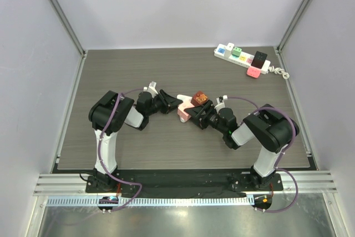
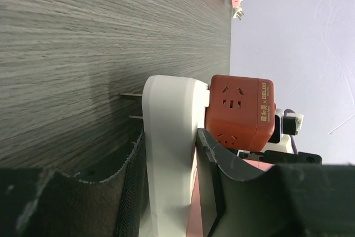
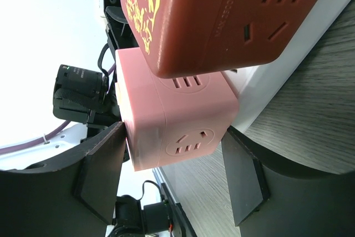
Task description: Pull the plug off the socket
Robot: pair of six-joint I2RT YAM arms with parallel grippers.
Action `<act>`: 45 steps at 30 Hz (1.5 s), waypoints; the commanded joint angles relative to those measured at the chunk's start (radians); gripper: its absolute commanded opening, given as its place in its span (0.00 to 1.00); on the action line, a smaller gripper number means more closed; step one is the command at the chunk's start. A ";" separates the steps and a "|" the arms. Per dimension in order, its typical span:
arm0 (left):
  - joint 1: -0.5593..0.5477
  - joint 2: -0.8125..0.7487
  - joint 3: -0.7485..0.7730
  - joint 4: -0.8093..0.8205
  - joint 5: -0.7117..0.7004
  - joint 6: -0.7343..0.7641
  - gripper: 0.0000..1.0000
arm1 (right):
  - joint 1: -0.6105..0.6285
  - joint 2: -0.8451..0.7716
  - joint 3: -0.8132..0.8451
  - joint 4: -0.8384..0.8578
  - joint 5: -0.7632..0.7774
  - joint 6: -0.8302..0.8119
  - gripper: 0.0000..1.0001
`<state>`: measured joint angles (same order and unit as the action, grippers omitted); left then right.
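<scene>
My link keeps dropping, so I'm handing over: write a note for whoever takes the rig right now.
Left gripper: shut on the white plastic socket block, two metal prongs showing on its side.
Right gripper: shut on the pink plastic cube plug.
A red plastic cube adapter also sits on the white block.
Done: both parts gripped over the middle of the grey wood-grain table.
Left: pull apart; the pink cube is not yet off.

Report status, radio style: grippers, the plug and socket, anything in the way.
Left gripper shut on white socket block. Right gripper looks closed on pink cube, not yet pulled. Red cube sits right beside it on the block.
</scene>
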<state>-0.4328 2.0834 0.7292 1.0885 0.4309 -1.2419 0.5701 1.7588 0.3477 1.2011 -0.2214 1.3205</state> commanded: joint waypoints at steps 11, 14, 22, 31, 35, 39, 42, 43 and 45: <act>0.005 -0.029 -0.017 -0.013 -0.032 0.053 0.00 | -0.018 -0.065 0.047 0.373 -0.027 0.043 0.01; 0.005 -0.032 -0.019 -0.013 -0.035 0.058 0.00 | -0.012 -0.100 0.037 0.168 -0.038 -0.042 0.01; 0.005 -0.045 -0.024 -0.009 -0.037 0.068 0.00 | 0.016 -0.309 0.111 -0.416 -0.001 -0.286 0.37; 0.002 -0.051 -0.022 -0.009 -0.029 0.070 0.00 | 0.042 -0.381 0.255 -0.911 0.123 -0.445 0.72; 0.000 -0.046 -0.024 -0.007 -0.023 0.068 0.00 | 0.043 -0.369 0.244 -0.911 0.116 -0.435 0.86; 0.000 -0.049 -0.028 -0.001 -0.020 0.068 0.00 | 0.051 -0.380 0.235 -0.905 0.120 -0.434 0.98; -0.001 -0.051 -0.031 0.004 -0.015 0.065 0.00 | 0.063 -0.413 0.263 -0.977 0.163 -0.448 1.00; 0.000 -0.051 -0.033 0.010 -0.014 0.065 0.00 | 0.071 -0.432 0.276 -1.041 0.186 -0.446 1.00; 0.000 -0.052 -0.033 0.011 -0.014 0.065 0.00 | 0.086 -0.440 0.336 -1.139 0.289 -0.407 1.00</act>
<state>-0.4381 2.0651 0.7113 1.0882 0.4366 -1.2167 0.6346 1.3693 0.5823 0.1841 -0.0616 0.9031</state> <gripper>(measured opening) 0.352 0.995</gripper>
